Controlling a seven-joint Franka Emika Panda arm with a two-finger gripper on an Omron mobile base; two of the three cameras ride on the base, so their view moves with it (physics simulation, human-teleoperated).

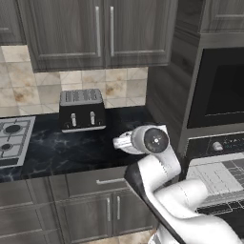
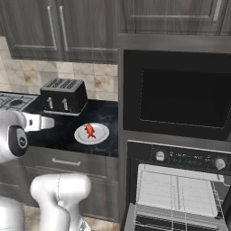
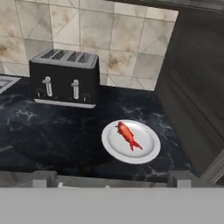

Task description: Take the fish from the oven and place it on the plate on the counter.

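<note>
Fish [image 3: 127, 134] lies on plate [image 3: 131, 141], roughly centred, long axis running from approx 11 o'clock to 5 o'clock in hand view, tail end toward 5. Red-orange, well inside the raised rim. In right base view the same fish [image 2: 90, 131] sits on the plate [image 2: 100, 135] w/ body approx upright in frame.

Plate rests flat on counter [image 3: 52, 135] (black marble-look, thin white veins), at approx 4 o'clock from toaster [image 3: 64, 78] in hand view; near it, not touching. Dark cabinet side panel [image 3: 192, 87] stands at 3 o'clock of plate, close to rim.

Gripper [image 3: 113, 180]: fingertips [image 3: 43, 178] show at bottom of hand view, far apart, one at approx 7 o'clock and one at approx 5 o'clock of frame. Jaws wide apart, nothing between them. Hand cam looks down over counter edge at the plate; fingers clear of plate and fish.

Oven [image 2: 180, 158]: knobbed control strip visible, door down, pale grey rack tray [image 2: 176, 189] pulled out below strip. Rack surface reads bare in right base view. Left base view gives same oven [image 1: 217, 145] at 3 o'clock of frame, rack [image 1: 214, 176] partly hidden by arm.

Arm [image 1: 157, 162] crosses in front of counter in left base view, covering the plate area there. Gas hob [image 1: 12, 138] at 9 o'clock, left of toaster [image 1: 82, 109]. Black glass-fronted unit [image 2: 180, 94] sits above oven.
</note>
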